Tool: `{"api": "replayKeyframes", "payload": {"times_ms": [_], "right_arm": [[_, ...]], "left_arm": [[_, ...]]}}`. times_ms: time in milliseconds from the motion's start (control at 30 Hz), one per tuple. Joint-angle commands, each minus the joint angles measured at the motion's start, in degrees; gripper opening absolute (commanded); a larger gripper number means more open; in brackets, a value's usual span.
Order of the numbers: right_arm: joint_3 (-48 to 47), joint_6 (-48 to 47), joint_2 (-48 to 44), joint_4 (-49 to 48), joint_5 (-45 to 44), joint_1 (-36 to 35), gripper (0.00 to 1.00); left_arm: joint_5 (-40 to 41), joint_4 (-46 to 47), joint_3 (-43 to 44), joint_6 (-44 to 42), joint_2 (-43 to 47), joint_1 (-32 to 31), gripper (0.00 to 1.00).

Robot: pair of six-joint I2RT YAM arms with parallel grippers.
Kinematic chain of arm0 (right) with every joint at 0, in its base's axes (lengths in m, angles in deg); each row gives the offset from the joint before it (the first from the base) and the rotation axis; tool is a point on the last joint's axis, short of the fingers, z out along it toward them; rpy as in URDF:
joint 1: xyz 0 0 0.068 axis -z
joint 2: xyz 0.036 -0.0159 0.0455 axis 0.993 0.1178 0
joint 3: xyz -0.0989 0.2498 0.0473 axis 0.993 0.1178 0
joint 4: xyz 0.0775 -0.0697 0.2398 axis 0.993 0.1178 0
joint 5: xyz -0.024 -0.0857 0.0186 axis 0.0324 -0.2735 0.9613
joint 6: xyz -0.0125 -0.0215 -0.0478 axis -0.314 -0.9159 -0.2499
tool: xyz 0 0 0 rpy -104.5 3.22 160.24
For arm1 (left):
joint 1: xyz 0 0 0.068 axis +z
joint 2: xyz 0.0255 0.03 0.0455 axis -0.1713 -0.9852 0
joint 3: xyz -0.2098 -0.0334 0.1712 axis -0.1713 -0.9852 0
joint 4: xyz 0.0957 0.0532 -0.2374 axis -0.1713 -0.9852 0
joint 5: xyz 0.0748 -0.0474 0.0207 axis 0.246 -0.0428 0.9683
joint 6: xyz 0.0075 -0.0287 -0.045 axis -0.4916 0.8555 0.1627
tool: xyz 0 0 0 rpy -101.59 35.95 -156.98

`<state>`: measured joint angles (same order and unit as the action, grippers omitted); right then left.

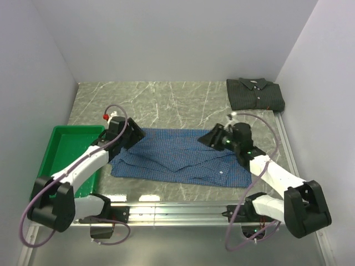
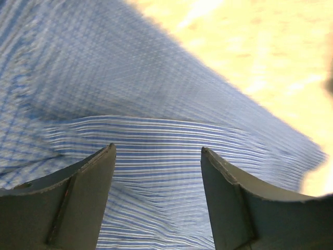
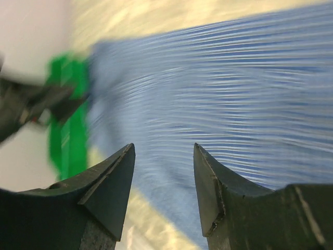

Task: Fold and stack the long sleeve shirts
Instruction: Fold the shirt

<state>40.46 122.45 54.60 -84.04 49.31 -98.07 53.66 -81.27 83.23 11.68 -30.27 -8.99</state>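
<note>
Blue checked shirt (image 1: 177, 158) lies spread out on the marbled table (image 1: 166, 100), just beyond the arm bases. It is wider than it is deep, its cloth is rumpled into shallow folds, and its near hem runs uneven. The left gripper (image 1: 132, 134) hovers at this shirt's far left corner. In its wrist view the two fingers (image 2: 83, 198) stand moderately far apart with nothing clamped between them, and blue cloth with fine pale lines fills the gap beneath. Whether the tips touch that cloth cannot be told. The right gripper (image 1: 213, 137) sits over the shirt's far right part, pointing back toward its middle. Its fingers (image 3: 106, 192) are parted less far and also grip nothing, while blurred blue fabric stretches away under them. A green tray (image 1: 55, 133) rests just beside the blue shirt's left edge, and the left arm crosses above the tray's near right corner. The dark shirt (image 1: 255, 94) lies well beyond the blue shirt's right end, against the far right corner of the table and clear of both grippers. It is folded into a compact rectangle with its collar on top toward the back wall.
</note>
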Motion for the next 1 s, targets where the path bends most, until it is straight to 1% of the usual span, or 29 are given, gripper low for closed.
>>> {"api": "replayKeyframes", "payload": {"times_ms": [0,33,67,100,133,167,200,233,300,333,400,433,600,733,767,833,967], "right_arm": [[-4.3,2.6,1.1,-6.4,4.2,-8.1,0.56],[-4.9,3.5,3.8,-10.0,4.9,-9.8,0.56],[-5.8,3.9,5.5,-11.2,5.7,-13.3,0.57],[-7.9,4.3,7.4,-12.6,6.6,-14.7,0.57],[-9.0,5.5,11.2,-15.5,7.5,-16.5,0.57],[-10.1,6.2,13.2,-16.9,8.4,-17.9,0.58],[-12.6,6.7,15.1,-18.2,9.3,-21.1,0.58],[-13.9,6.6,18.9,-19.5,9.4,-22.6,0.58],[-18.5,6.1,22.8,-19.4,9.6,-26.5,0.58],[-20.0,6.1,26.9,-19.5,10.2,-27.4,0.58],[-23.3,6.7,30.6,-20.3,11.2,-29.7,0.59],[-24.1,7.2,34.0,-21.5,11.3,-30.3,0.59],[-26.1,8.8,44.1,-24.5,11.7,-30.8,0.58],[-25.4,8.7,48.9,-22.7,12.5,-30.6,0.58],[-24.3,8.8,49.2,-22.2,13.0,-30.3,0.58],[-22.4,9.6,49.2,-21.9,14.1,-29.8,0.58],[-14.5,9.8,45.2,-21.9,14.5,-27.5,0.58]], "left_arm": [[-1.3,2.5,1.9,0.2,2.8,-0.6,0.71],[-1.8,3.4,1.7,0.3,2.3,-0.6,0.69],[-2.5,4.7,1.7,0.4,1.6,-0.6,0.67],[-3.4,5.1,2.0,0.4,-0.5,-0.6,0.66],[-3.8,5.5,2.0,0.4,-1.6,-0.6,0.65],[-3.8,5.8,2.2,0.5,-2.8,-0.6,0.64],[-3.1,6.5,2.2,0.6,-4.7,-0.6,0.63],[-2.7,6.9,2.0,0.8,-5.5,-0.5,0.62],[-2.2,8.1,2.1,0.7,-7.7,-0.4,0.6],[-1.8,8.4,2.0,0.8,-8.3,-0.4,0.59],[-1.0,9.1,1.8,0.7,-9.8,-0.3,0.59],[-0.8,9.2,1.8,0.6,-10.3,0.0,0.59],[-0.7,10.6,0.1,1.2,-12.4,0.1,0.59],[0.3,11.3,-1.7,2.2,-13.5,0.7,0.59],[0.4,13.1,-2.0,2.1,-14.5,1.0,0.58],[1.1,12.8,-1.8,2.5,-15.8,1.7,0.59],[0.3,13.9,-2.0,3.1,-18.7,3.4,0.58]]}}
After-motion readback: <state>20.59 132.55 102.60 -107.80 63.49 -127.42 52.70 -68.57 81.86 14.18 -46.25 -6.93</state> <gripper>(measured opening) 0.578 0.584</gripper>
